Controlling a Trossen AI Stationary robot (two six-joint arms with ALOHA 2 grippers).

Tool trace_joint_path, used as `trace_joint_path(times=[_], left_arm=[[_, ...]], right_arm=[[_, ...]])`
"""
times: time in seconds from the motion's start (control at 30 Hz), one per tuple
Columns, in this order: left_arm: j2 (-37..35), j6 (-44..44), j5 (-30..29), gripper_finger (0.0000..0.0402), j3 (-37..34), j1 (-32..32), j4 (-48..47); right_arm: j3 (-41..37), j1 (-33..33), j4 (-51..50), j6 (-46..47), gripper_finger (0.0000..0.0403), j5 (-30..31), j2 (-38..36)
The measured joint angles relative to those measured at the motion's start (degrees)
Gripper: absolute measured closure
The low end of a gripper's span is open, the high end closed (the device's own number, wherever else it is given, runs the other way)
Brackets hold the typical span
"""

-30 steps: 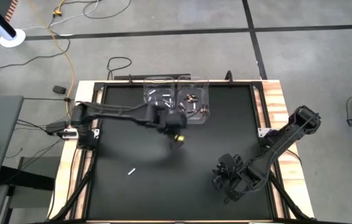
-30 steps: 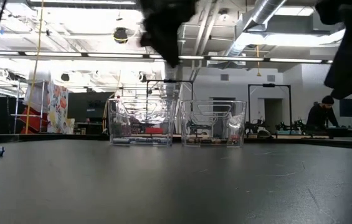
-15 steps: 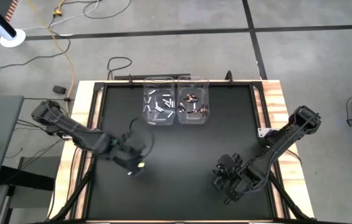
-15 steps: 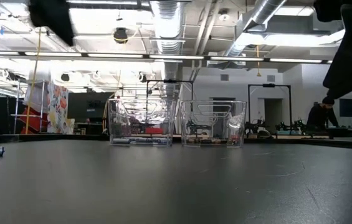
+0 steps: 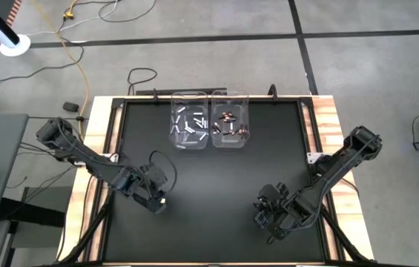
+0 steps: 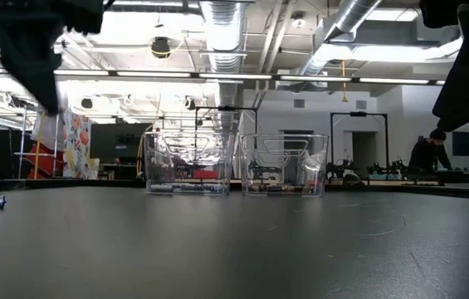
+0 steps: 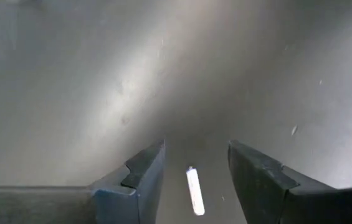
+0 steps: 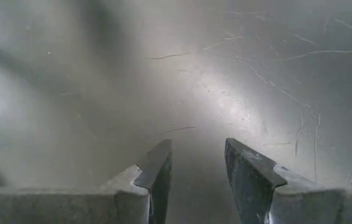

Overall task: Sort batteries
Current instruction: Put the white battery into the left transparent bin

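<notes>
One white battery (image 7: pixel 194 191) lies flat on the black table, between the two fingers of my left gripper (image 7: pixel 194 149). That gripper is open, hangs over the battery and touches nothing. In the high view my left gripper (image 5: pixel 156 202) covers that battery, at the table's near left. At the far edge stand two clear bins. The left bin (image 5: pixel 190 127) holds white batteries. The right bin (image 5: pixel 230 127) holds reddish and dark ones. My right gripper (image 5: pixel 268 216) waits open at the near right, and the right wrist view shows only bare table between its fingers (image 8: pixel 197 152).
The black table (image 5: pixel 268 156) has a raised black frame (image 5: pixel 329 126) around it. Between the bins and both grippers the mat is bare. The low view shows both bins (image 6: pixel 236 164) against the room, with a person (image 6: pixel 427 154) far behind.
My left gripper has swung from just in front of the bins toward the table's near left corner and come down. It now hangs over the loose white battery, which has stayed where it lay. My right arm has kept still.
</notes>
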Motion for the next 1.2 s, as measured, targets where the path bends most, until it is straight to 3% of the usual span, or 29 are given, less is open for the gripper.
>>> trace_joint_path(times=[0.2, 0.37, 0.53, 0.8, 1.2], left_arm=[[0.0, -7.0, 3.7, 0.0233, -3.3, -0.5, 0.5], [1.2, -5.5, 5.7, 0.0243, -5.5, -0.6, 3.4], [5.4, -1.8, 8.9, 0.0248, -5.4, -0.6, 7.6], [12.7, -6.0, 14.7, 0.0248, -5.5, -0.7, 7.4], [19.9, -8.0, 15.7, 0.0249, -5.1, -1.4, 6.9]], right_arm=[[0.0, 0.0, 0.0, 0.0, 0.0239, 0.0, 0.0], [0.0, 0.0, -0.1, 0.0, 0.0239, 0.0, 0.0], [0.0, 0.0, -0.1, 0.0, 0.0239, 0.0, 0.0], [0.0, 0.0, 0.3, 0.4, 0.0239, 0.0, 0.0], [0.0, 0.0, 0.8, 0.5, 0.0239, 0.0, 0.0]])
